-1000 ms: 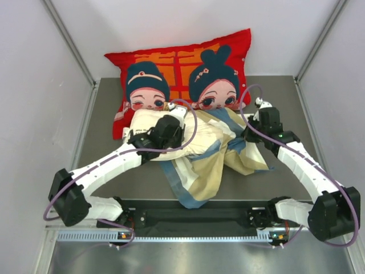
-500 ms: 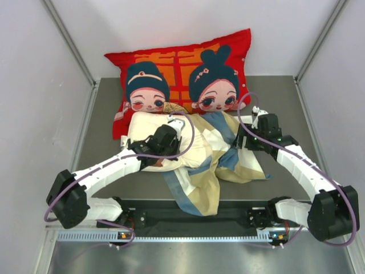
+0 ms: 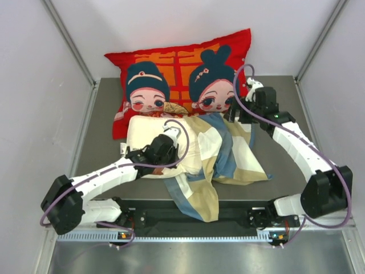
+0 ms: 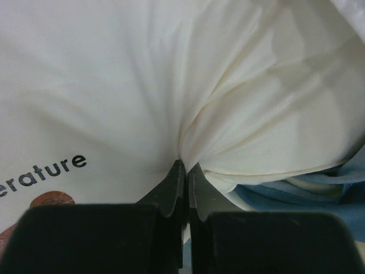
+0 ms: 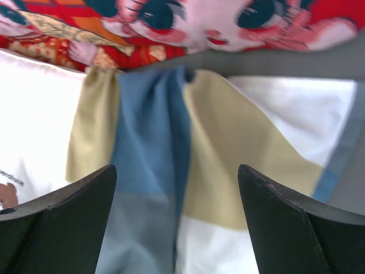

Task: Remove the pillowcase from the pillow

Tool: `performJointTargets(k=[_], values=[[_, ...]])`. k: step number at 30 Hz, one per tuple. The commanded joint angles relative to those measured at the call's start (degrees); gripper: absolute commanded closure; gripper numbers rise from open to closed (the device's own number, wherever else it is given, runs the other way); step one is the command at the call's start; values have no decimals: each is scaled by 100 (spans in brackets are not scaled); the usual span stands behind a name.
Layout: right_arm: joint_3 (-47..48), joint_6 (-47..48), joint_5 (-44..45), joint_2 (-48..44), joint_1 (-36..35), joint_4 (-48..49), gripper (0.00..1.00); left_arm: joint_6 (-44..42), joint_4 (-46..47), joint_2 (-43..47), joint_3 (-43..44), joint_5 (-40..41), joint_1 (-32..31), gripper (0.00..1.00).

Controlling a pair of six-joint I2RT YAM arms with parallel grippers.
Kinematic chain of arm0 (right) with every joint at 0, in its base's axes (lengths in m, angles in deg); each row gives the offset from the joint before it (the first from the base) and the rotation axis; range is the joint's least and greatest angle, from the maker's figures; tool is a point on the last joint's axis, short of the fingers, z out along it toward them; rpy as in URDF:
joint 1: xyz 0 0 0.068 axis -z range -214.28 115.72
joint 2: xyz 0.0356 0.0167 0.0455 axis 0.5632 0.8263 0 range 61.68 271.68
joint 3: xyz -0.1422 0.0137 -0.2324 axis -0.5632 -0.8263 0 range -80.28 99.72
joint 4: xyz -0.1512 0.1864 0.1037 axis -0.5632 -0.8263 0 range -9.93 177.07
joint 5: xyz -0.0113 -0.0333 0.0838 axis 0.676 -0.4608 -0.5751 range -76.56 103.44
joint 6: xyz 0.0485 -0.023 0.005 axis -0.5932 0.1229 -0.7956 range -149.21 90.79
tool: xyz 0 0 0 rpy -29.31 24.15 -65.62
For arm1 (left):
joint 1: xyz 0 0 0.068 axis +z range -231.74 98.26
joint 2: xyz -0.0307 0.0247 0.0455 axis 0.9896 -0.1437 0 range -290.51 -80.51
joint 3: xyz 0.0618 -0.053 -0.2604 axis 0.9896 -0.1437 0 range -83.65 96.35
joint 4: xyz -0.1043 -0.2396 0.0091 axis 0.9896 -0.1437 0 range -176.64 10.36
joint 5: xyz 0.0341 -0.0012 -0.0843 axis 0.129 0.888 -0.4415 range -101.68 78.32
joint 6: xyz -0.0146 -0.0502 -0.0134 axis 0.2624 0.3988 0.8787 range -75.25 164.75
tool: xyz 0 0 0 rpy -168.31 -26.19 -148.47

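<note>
The cream-white pillow [image 3: 145, 132] lies left of centre, only its right end still inside the pillowcase [image 3: 231, 157] of blue, tan and cream checks. My left gripper [image 3: 169, 142] rests on the pillow's near side. In the left wrist view the left gripper [image 4: 183, 166] is shut on a pinched fold of the pillow [image 4: 114, 85], with blue pillowcase [image 4: 311, 191] edge to the right. My right gripper [image 3: 235, 113] hovers over the pillowcase's far end. In the right wrist view the right gripper [image 5: 177, 168] is open, with the pillowcase [image 5: 228, 142] below it and nothing between the fingers.
A large red cartoon-figure cushion [image 3: 182, 63] leans against the back wall, touching the pillow's far edge; it also fills the top of the right wrist view [image 5: 171, 23]. The grey table [image 3: 102, 114] is walled by white panels on both sides.
The right gripper opened, let go of the pillowcase and moved back toward the red cushion. The left gripper dragged the pillow toward the near left, baring more cream fabric.
</note>
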Motion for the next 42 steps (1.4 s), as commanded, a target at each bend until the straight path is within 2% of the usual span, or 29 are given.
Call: performJointTargets(k=[1,10,17,18,20,21,23,24,25,26,28,31,32,35,38,41,42], values=[[596,-50,-178,451,-421,441,13,341,-196,239,-221,-286,-89,100],[1466,-85,-47,1812,-1045,785,13,394,-275,336,-274,-278,-142,100],[1459,100,839,2728,-1520,758,15,245,-196,388,-300,-199,-221,100],[1389,65,919,2772,-1556,784,20,210,-205,397,-283,-181,-221,100],[1143,30,1052,2817,-1617,837,38,157,-248,450,-195,-111,-230,100],[1064,-23,1052,2799,-1626,855,57,139,-266,476,-142,-67,-221,100],[844,-67,1052,2773,-1644,899,79,61,-354,511,67,47,-221,100],[773,-93,1061,2747,-1635,916,91,34,-380,520,156,109,-230,95],[642,-102,1078,2694,-1644,951,96,-10,-389,538,253,161,-230,77],[580,-102,1087,2659,-1653,969,99,-123,-407,529,506,301,-230,70],[422,-111,1079,2571,-1653,1021,100,-273,-416,503,771,460,-221,54],[299,-120,1079,2492,-1653,1039,100,-642,-206,459,1237,794,-212,43],[289,-111,1070,2474,-1653,1057,100,-869,22,441,1368,873,-212,34],[254,-129,1043,2439,-1653,1075,100,-1178,199,126,1624,980,-20,17],[245,-155,999,2404,-1661,1092,100,-1240,383,-419,1651,567,542,5],[210,-190,956,2360,-1653,1118,100,-1407,822,-876,1502,435,947,2],[167,-208,947,2351,-1661,1153,100,-1486,1233,-964,1449,313,1087,2]])
